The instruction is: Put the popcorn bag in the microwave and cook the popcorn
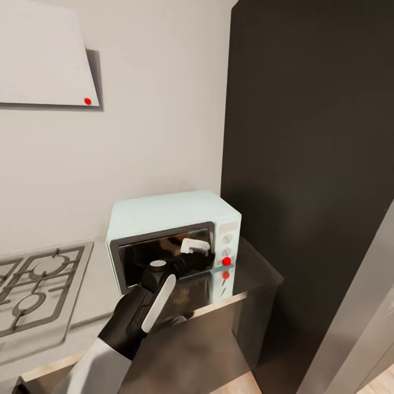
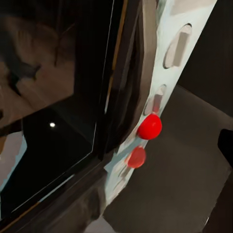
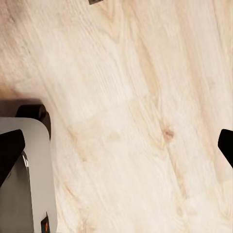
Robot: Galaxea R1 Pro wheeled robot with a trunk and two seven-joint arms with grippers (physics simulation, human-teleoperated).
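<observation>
Microwave (image 1: 172, 230): pale-blue, on the countertop (image 1: 257, 273) beside the stove, door seemingly shut; left gripper (image 1: 189, 257) at the door's knob-panel edge, grip state indeterminable; right gripper's fingertips (image 3: 9, 153) spread, empty, over wood floor (image 3: 136, 97); step judged door-opening, requiring purchase on the edge.

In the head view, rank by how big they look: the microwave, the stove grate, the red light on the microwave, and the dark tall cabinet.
1. Dark tall cabinet
2. Microwave
3. Stove grate, cut off by the picture's edge, so its full size is unsure
4. Red light, far the smallest
</observation>
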